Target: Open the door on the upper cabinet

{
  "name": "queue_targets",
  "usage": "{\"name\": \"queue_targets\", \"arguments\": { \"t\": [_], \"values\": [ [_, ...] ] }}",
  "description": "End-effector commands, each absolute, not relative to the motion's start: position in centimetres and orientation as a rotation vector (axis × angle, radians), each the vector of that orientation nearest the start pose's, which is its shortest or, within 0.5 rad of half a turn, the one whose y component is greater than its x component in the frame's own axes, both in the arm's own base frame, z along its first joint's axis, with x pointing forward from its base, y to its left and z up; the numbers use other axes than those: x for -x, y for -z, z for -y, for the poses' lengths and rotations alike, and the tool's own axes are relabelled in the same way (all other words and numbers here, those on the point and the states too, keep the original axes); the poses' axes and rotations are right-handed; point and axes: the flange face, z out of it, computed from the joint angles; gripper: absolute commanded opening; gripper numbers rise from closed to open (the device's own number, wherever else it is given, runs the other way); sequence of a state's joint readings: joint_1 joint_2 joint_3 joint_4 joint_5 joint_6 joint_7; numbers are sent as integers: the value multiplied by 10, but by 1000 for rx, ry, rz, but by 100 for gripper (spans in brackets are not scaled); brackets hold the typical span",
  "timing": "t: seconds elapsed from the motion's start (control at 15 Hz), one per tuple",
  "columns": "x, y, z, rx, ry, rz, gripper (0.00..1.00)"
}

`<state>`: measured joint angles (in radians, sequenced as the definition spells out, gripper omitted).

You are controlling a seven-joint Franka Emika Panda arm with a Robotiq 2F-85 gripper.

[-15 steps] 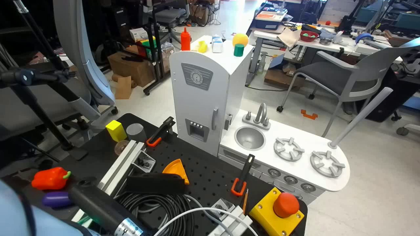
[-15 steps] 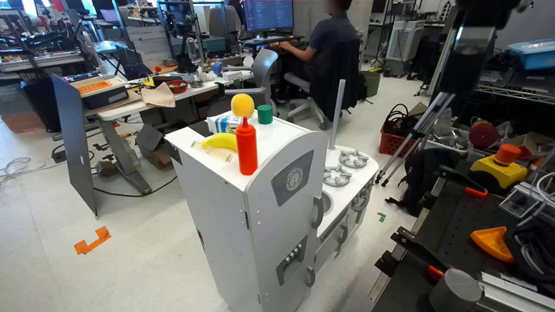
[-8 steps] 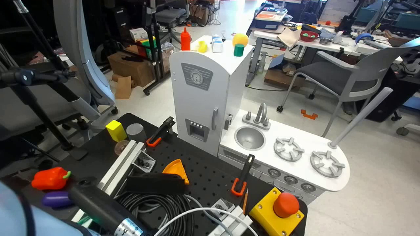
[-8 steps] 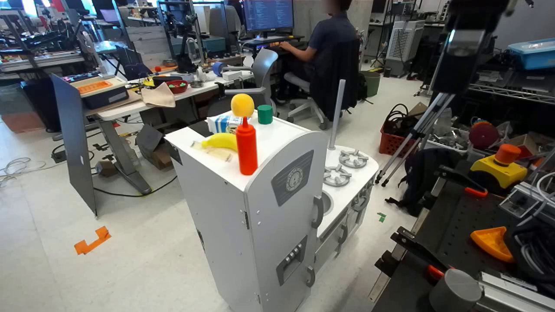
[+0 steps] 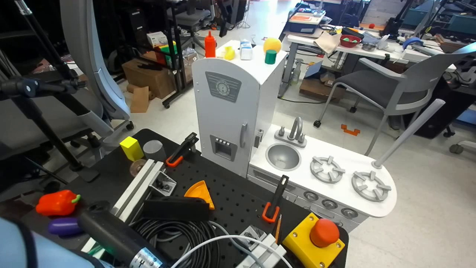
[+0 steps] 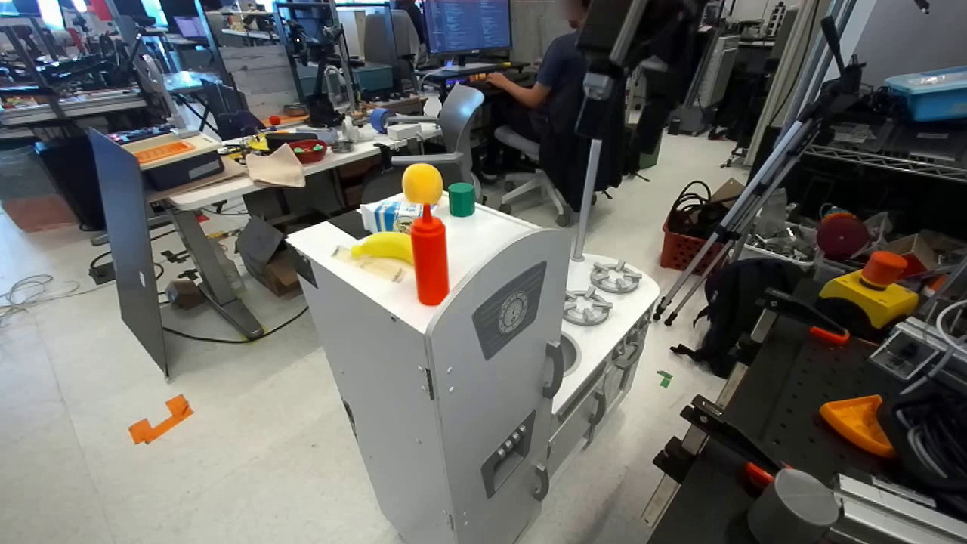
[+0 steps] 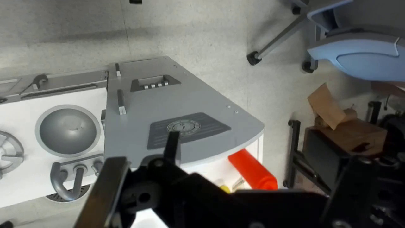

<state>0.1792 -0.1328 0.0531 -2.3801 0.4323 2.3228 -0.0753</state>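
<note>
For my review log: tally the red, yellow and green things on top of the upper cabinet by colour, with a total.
Red: 1 (bottle)
Yellow: 2 (banana, ball)
Green: 1 (cylinder)
Total on the upper cabinet: 4

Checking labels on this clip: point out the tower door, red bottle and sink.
Tower door (image 5: 227, 116), in an exterior view: flat front panel.
Red bottle (image 6: 431, 262), in an exterior view: its body.
Sink (image 7: 65, 133), in the wrist view: bowl's inside.

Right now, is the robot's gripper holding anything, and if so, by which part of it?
Nothing is held, as far as the pictures show: no object sits in the gripper, and the door's upper handle is free of it.
</note>
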Motion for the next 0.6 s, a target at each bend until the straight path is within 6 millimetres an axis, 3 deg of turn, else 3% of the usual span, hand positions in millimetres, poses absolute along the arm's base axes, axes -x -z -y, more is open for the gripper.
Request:
{"name": "queue_targets", "arguments": {
  "t": [0.0,0.27,0.53],
  "values": [
    [-546,-349,-102,2722,79,-62,100],
    [-598,-314,-85,2682,115,-204,100],
    [-625,-284,-75,2697,146,-263,100]
  ]
}}
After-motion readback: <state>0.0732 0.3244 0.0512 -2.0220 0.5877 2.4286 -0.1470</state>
